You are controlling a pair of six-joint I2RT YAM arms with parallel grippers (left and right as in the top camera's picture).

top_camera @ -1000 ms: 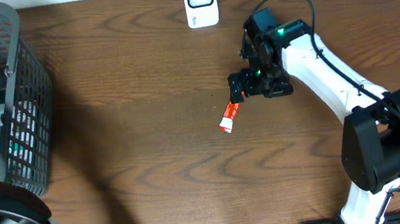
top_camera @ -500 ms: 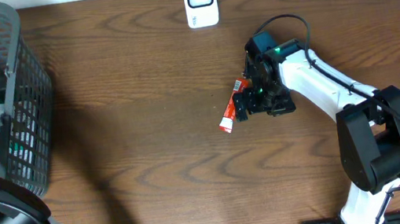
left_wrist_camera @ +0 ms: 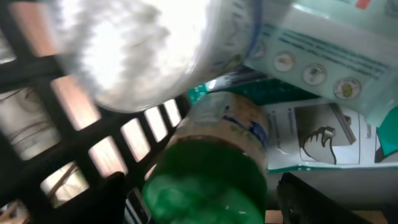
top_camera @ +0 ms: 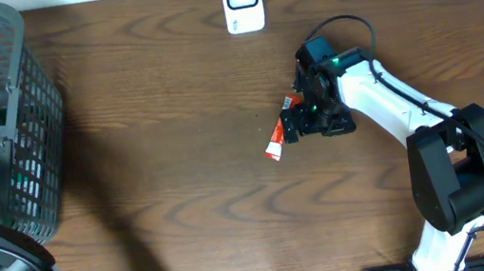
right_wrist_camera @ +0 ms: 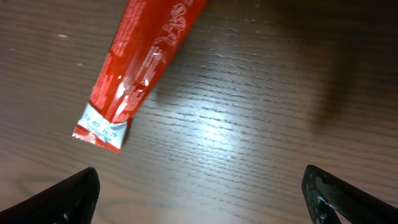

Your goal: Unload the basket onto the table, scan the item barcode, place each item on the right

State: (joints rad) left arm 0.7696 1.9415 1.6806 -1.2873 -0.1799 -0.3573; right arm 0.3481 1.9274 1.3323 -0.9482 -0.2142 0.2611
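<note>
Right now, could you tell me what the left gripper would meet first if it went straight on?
The left gripper would likely meet the green bottle first, lying dead ahead in the basket; depth is unclear.

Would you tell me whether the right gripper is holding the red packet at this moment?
No, the red packet lies on the table and the right gripper stands wide open, clear of it.

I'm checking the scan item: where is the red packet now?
The red packet lies on the table, right of centre overhead, beside the open right tool, below the white device.
</note>
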